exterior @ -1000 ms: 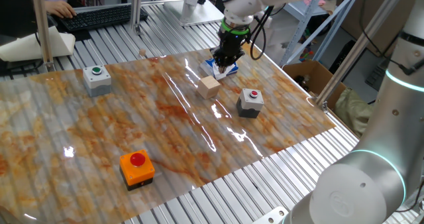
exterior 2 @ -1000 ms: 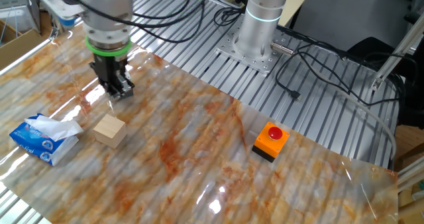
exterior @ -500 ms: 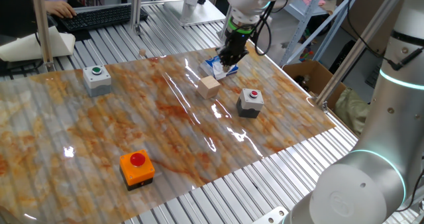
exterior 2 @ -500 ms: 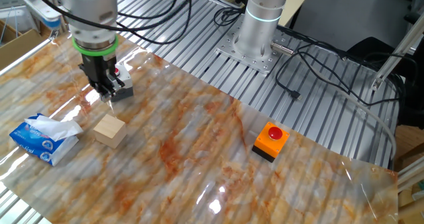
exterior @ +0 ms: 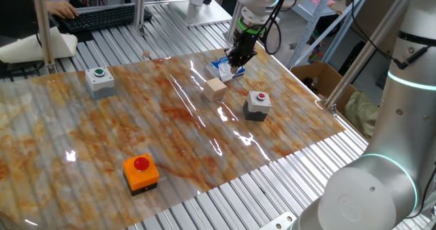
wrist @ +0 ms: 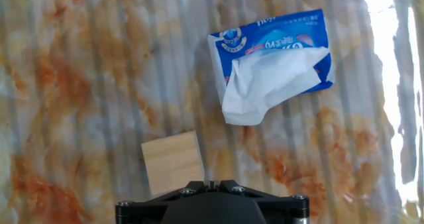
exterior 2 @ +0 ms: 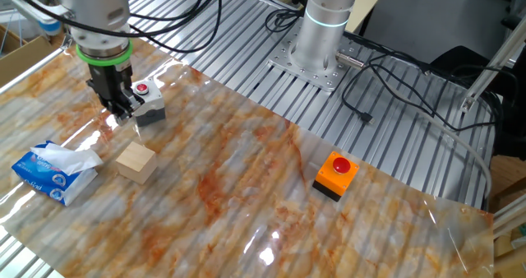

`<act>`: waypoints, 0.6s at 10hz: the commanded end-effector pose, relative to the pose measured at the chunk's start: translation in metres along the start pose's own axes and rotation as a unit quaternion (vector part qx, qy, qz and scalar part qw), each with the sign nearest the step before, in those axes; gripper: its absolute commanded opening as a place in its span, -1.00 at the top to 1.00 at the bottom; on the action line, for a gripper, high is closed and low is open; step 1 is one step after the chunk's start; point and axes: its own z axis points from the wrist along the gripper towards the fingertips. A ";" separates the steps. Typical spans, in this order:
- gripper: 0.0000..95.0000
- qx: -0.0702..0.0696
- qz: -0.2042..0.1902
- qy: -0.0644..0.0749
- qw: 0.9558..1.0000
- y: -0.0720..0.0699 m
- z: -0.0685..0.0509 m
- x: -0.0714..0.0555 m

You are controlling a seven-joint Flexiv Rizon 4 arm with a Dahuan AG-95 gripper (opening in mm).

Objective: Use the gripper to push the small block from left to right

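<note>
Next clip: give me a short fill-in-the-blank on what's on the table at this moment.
1. The orange box has a ___ button.
2. The tissue pack is blue and ___.
3. The small block lies between the tissue pack and the ___ box with the red button.
4. The gripper holds ___.

Missing words: red; white; grey; nothing
</note>
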 end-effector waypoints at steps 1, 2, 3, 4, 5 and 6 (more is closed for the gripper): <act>1.00 0.001 -0.002 -0.004 1.000 0.000 0.000 0.000; 1.00 0.000 -0.003 -0.003 1.000 0.000 -0.001 0.000; 1.00 0.001 -0.004 -0.003 1.000 -0.001 -0.001 0.000; 1.00 0.001 -0.004 -0.003 1.000 -0.001 0.000 0.000; 1.00 0.001 -0.007 -0.003 1.000 -0.001 0.000 0.000; 1.00 0.000 -0.009 0.000 1.000 -0.001 0.000 0.000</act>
